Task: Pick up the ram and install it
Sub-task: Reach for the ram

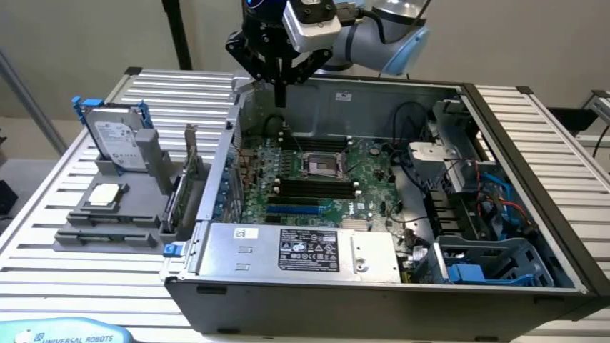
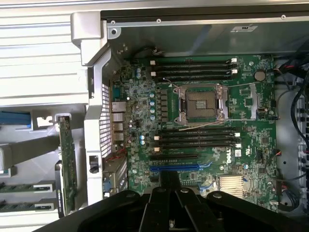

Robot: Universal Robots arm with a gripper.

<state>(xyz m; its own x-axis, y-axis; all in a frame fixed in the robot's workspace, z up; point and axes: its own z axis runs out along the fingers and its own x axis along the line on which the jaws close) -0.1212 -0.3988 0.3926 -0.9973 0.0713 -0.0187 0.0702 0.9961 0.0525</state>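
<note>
My gripper point(image 1: 281, 100) hangs shut, with nothing green between its fingers, above the back corner of the open computer case point(image 1: 533, 214), on the exterior view's left. In the wrist view its dark fingers point(image 2: 159, 203) meet over the motherboard point(image 2: 241, 159), near the blue slot point(image 2: 174, 167). Black memory slots point(image 2: 198, 137) run on both sides of the processor socket point(image 2: 202, 102), and no stick stands in them. The ram point(image 2: 29, 187) is a thin green stick lying in the grey holder outside the case, with a second stick point(image 2: 26, 205) beside it. My gripper is well away from both.
The grey holder point(image 1: 105, 214) on the slatted table carries a hard drive point(image 1: 119, 139), a processor chip point(image 1: 105, 194) and an upright expansion card point(image 1: 188, 171). The case wall point(image 2: 94, 121) separates holder and motherboard. A power supply point(image 1: 296, 250) and cables point(image 1: 476, 193) fill the case's other sides.
</note>
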